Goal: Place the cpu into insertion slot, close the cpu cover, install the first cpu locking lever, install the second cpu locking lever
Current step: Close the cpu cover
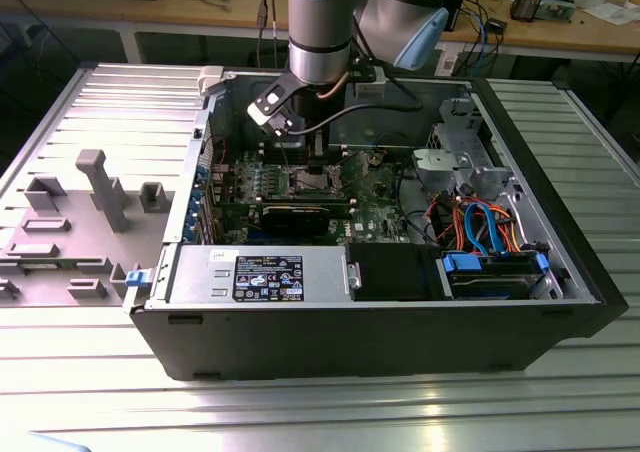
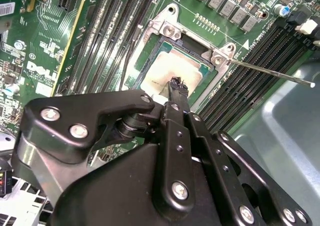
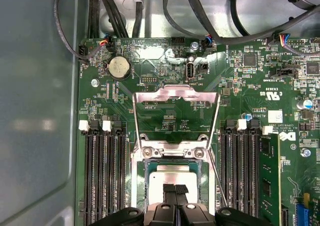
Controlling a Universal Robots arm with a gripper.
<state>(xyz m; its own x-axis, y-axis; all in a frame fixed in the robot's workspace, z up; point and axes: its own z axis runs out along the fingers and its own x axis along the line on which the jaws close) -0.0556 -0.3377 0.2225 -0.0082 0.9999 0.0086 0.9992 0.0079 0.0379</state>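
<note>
- The cpu (image 3: 172,178) is a small flat square with a dull silver-grey, faintly beige face. It lies level inside the insertion slot (image 3: 142,165).
- The slot sits away from the edges of the green circuit board (image 3: 165,56), between two banks of long black memory slots (image 3: 102,176).
- The cpu cover (image 3: 176,93), a thin silvery frame, is swung open and back from the slot's far edge. The green board shows through its window.
- In the second wrist view a locking lever (image 2: 270,72), a thin metal rod, juts out from the slot's corner over the memory slots.
- The gripper (image 2: 177,84) has its black fingers pressed together with nothing between them. Its tip is over the cpu's face; I cannot tell if it touches.
- The board is in an open black computer case (image 1: 400,342) on a ribbed metal worktop (image 1: 300,412).
- Grey plastic fixtures (image 1: 100,187) stand at the worktop's edge on the exterior view's left.
- Wooden benches (image 1: 590,37) with cables run behind.
</note>
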